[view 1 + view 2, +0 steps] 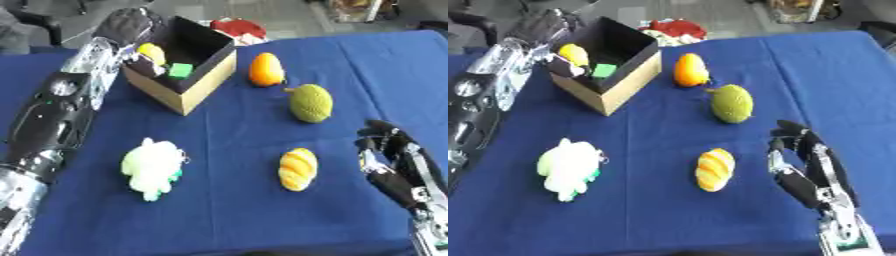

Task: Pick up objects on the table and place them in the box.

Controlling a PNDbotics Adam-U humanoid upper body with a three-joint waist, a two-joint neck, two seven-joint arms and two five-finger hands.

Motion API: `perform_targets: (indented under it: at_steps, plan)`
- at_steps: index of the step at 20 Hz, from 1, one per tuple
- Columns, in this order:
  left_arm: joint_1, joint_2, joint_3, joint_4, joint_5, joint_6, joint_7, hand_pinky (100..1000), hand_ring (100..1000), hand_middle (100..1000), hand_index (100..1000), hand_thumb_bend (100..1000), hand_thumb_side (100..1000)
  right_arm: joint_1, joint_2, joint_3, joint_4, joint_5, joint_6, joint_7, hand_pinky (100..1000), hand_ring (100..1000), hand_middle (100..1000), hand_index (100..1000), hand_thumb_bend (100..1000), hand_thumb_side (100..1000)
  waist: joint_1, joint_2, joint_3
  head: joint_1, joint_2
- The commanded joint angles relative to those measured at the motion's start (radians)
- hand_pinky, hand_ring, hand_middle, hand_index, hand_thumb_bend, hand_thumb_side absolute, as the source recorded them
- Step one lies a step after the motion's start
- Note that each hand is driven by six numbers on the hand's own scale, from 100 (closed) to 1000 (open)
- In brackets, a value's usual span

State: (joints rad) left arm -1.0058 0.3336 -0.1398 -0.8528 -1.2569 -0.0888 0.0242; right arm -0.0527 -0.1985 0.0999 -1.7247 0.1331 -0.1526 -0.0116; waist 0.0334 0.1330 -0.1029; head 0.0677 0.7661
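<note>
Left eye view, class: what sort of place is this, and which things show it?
Probably an indoor robot test room: a table under a blue cloth, toy items such as an orange fruit beside a cardboard box, and bare floor beyond.

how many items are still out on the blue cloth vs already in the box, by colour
On the cloth:
orange fruit: 1
green bumpy fruit: 1
yellow-orange striped item: 1
pale green plush toy: 1
In the left hand, over the box:
yellow item: 1
In the box:
green block: 1
Total: 6

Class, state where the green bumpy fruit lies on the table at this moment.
In the left eye view the green bumpy fruit lies right of centre on the blue tablecloth, just below-right of the orange fruit and above the striped yellow-orange toy.
</note>
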Motion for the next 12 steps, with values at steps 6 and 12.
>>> perform_targets:
  at_steps: [6, 12]
  plan:
    - [0.028, 0.116, 0.032, -0.227, 0.354, 0.031, 0.009, 732, 610, 599, 813, 678, 336, -0.016, -0.016, -0.006, -0.015, 0.005, -0.005, 0.005, 830, 667, 673, 822, 100, 214, -0.015, -0.023, 0.019, -0.010, 0.004]
    - [0.217, 0.254, 0.048, -0.567, 0.789, 0.061, -0.063, 729, 589, 575, 796, 599, 311, -0.049, -0.035, -0.010, -0.022, 0.022, -0.004, 0.007, 831, 668, 674, 824, 100, 199, -0.009, -0.024, 0.041, -0.027, 0.004]
